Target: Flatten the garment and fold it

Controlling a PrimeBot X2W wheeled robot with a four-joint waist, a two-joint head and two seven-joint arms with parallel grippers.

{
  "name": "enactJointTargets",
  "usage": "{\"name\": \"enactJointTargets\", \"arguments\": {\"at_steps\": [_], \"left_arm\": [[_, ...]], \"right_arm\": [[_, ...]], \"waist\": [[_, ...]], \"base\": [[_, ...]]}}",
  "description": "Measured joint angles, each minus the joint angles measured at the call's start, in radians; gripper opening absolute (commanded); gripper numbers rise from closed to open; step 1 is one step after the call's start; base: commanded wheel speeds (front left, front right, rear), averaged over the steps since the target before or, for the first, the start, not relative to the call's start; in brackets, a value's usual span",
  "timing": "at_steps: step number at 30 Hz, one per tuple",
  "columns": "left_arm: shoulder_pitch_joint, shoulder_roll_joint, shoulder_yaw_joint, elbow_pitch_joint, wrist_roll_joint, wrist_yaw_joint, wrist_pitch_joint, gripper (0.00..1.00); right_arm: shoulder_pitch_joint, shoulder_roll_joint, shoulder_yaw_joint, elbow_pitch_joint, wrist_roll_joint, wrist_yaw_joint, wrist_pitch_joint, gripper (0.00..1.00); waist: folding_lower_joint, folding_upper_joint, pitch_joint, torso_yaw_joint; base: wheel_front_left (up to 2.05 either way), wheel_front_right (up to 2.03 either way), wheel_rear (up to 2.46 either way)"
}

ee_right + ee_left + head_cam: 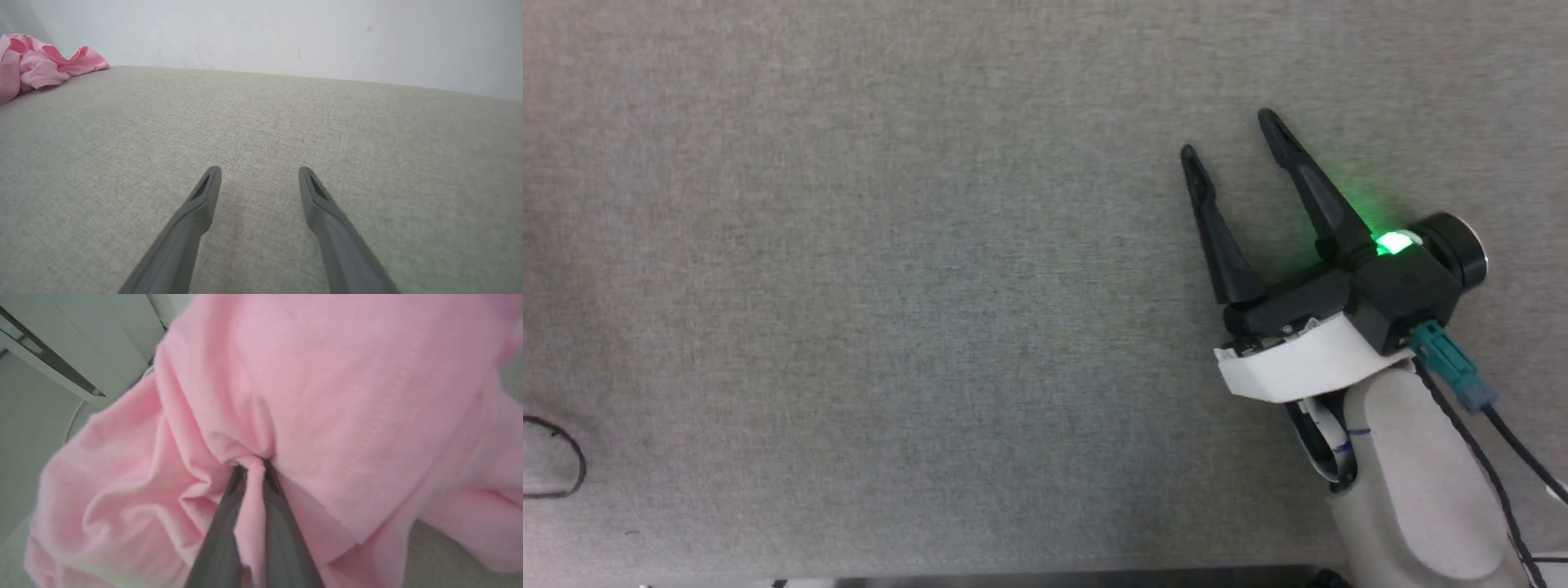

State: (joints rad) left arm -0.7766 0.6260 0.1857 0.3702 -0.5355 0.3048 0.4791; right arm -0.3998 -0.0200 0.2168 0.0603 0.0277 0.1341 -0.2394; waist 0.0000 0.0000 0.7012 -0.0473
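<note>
Right at the lens of the left wrist view: the two dark fingers of the left gripper [251, 469], pressed together on a gathered pinch of the garment [347, 396]. All round that pinch, pink knit bunched and draped in loose creases. Over on the right, the right gripper [1227, 132], spread wide and holding nothing, above the grey fabric surface [890, 286]. From the right wrist view, the garment a crumpled heap at the far left edge of that surface, well apart from the right gripper.

Judged very early in the task: one grasp made, nothing flattened, no fold laid. Left to do: bringing the cloth onto open surface, spreading it flat, then folding.

Hard to make out: waistband, label and leg openings, lost in bunching and blur. Pinched part not identifiable. Cut off at the frame edge: most of the heap in the right wrist view. Beyond the cloth, part of a white cabinet [81, 339], purpose unclear.
</note>
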Motion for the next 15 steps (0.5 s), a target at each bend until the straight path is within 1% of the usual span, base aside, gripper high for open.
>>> {"name": "enactJointTargets", "arguments": {"at_steps": [4,7,9,12,15], "left_arm": [[0.008,0.002,-0.01,0.054,0.086,-0.015,-0.286,0.0],[-0.014,-0.009,-0.029,0.105,0.113,-0.051,-0.46,0.0],[-0.033,-0.02,-0.052,0.133,0.128,-0.079,-0.554,0.0],[-0.056,-0.043,-0.091,0.16,0.155,-0.112,-0.666,0.0],[-0.087,-0.078,-0.137,0.164,0.168,-0.149,-0.701,0.0]], "right_arm": [[0.024,-0.012,-0.03,0.051,-0.001,-0.001,0.002,1.0],[0.073,-0.023,-0.052,0.084,-0.002,-0.001,0.009,1.0],[0.11,-0.027,-0.062,0.103,-0.001,-0.001,0.015,1.0],[0.165,-0.028,-0.075,0.121,0.004,-0.001,0.028,1.0],[0.215,-0.028,-0.094,0.122,0.01,-0.001,0.039,1.0]], "waist": [[0.0002,0.0,-0.05,-0.013],[0.0002,0.0,-0.102,-0.019],[0.0002,0.0,-0.143,-0.021],[0.0001,0.0,-0.215,-0.021],[0.0,0.0,-0.296,-0.015]], "base": [[0.0,0.0,0.0],[0.0,0.0,0.0],[0.0,0.0,0.0],[0.0,0.0,0.0],[0.0,0.0,0.0]]}}
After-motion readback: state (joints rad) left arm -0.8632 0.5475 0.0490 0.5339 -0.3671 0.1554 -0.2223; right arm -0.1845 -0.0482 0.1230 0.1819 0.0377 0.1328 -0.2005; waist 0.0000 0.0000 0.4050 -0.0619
